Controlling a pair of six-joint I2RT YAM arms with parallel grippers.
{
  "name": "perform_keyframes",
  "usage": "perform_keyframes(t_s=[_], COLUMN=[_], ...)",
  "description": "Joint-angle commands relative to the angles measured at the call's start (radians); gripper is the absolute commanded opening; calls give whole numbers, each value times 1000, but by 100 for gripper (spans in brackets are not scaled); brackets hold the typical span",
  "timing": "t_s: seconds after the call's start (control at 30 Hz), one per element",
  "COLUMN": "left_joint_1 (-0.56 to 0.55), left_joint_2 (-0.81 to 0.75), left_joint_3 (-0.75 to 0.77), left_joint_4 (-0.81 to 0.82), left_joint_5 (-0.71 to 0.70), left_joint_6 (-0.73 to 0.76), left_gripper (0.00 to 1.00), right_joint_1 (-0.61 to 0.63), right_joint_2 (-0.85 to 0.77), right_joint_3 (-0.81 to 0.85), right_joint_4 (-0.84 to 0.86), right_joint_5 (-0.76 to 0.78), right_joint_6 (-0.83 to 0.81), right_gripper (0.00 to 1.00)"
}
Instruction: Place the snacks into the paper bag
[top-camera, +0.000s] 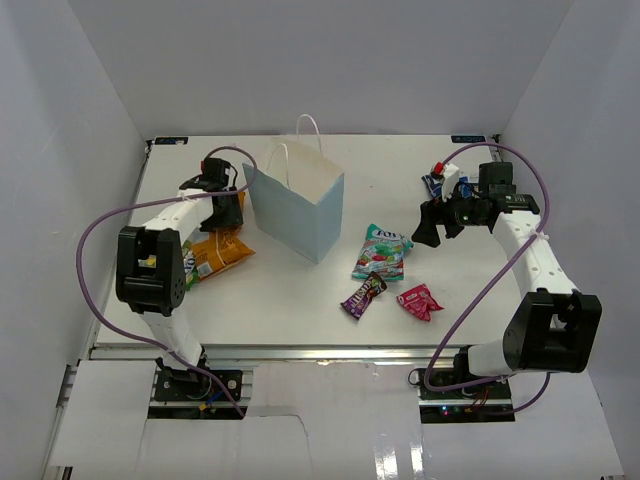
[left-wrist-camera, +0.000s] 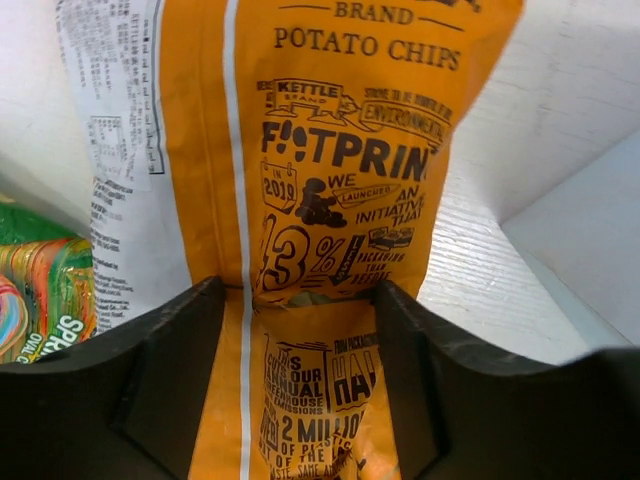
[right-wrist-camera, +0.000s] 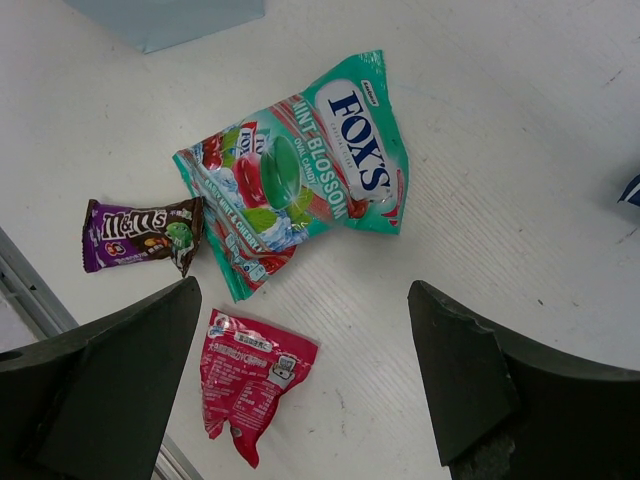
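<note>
The pale blue paper bag (top-camera: 298, 207) stands upright at the back left, its corner showing in the right wrist view (right-wrist-camera: 170, 15). My left gripper (top-camera: 229, 207) (left-wrist-camera: 300, 380) is just left of it, closing on the end of the large orange chip bag (top-camera: 222, 250) (left-wrist-camera: 330, 150). The green-yellow packet (top-camera: 189, 266) (left-wrist-camera: 40, 290) lies beside the chip bag. My right gripper (top-camera: 430, 226) (right-wrist-camera: 300, 390) is open and empty above the table. The teal-red packet (top-camera: 382, 250) (right-wrist-camera: 300, 170), the purple one (top-camera: 363, 293) (right-wrist-camera: 140, 232) and the pink-red one (top-camera: 420, 301) (right-wrist-camera: 250, 380) lie below it. The blue-white bag (top-camera: 436, 180) lies behind the right wrist.
White walls enclose the table on three sides. The table's front edge with its metal rail (top-camera: 320, 350) runs just beyond the purple and pink-red packets. The left arm's purple cable (top-camera: 95, 230) loops out to the left.
</note>
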Motion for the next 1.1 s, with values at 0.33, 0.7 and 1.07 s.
perform_keyframes(t_s=[0.33,0.7,1.07], left_joint_1=[7,97,122], left_joint_2=[-152,-430,-602], left_joint_3=[-119,-81,-11], left_joint_4=[14,17,113], left_joint_5=[-100,81,200], left_joint_6=[-43,-167,-236], left_gripper=[19,0,0], right_joint_1=[-5,-10,-16], right_joint_2=[-5,-18,-32], right_joint_3=[19,11,11], right_joint_4=[-7,-5,-7], right_joint_5=[-29,-22,-22], right_joint_6=[0,-9,-15], right_gripper=[90,90,90])
